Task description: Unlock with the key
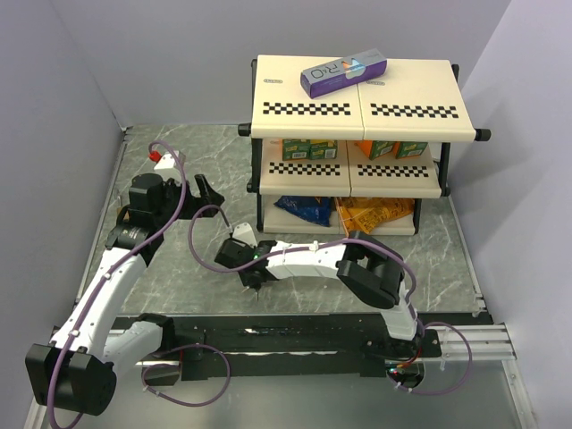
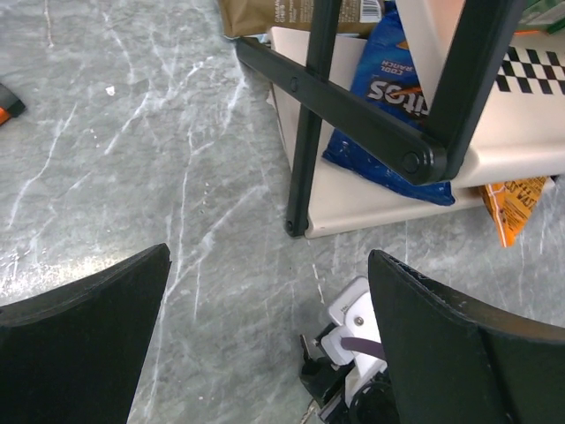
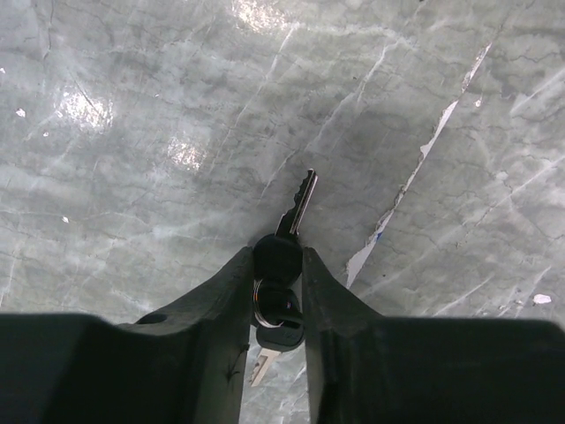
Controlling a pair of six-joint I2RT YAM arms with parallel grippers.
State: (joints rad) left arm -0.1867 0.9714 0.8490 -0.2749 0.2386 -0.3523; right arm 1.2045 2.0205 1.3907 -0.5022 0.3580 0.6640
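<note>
The tiny silver metal key with a small black head [image 3: 299,200] is held by the right gripper [image 3: 276,263]. Its black head is pinched between the two black fingertips [image 3: 237,281], which are closed in tight on it from both sides. The thin silver blade is pointed out past the fingertips, toward the grey marble-patterned table top [image 3: 132,132]. Whether the tip touches the table cannot be told. A second small key [image 3: 264,362] is seen hanging lower down in the gap between the same fingers, joined to the first one by a little ring. The left gripper [image 2: 269,256] is spread wide open, and nothing is held in it. It is held above the table, near the bottom corner of the cream and black shelf rack [image 1: 357,107]. A blue chip bag [image 2: 393,88] is kept on the lowest shelf, and a long purple box [image 1: 344,73] is laid on the top one.
</note>
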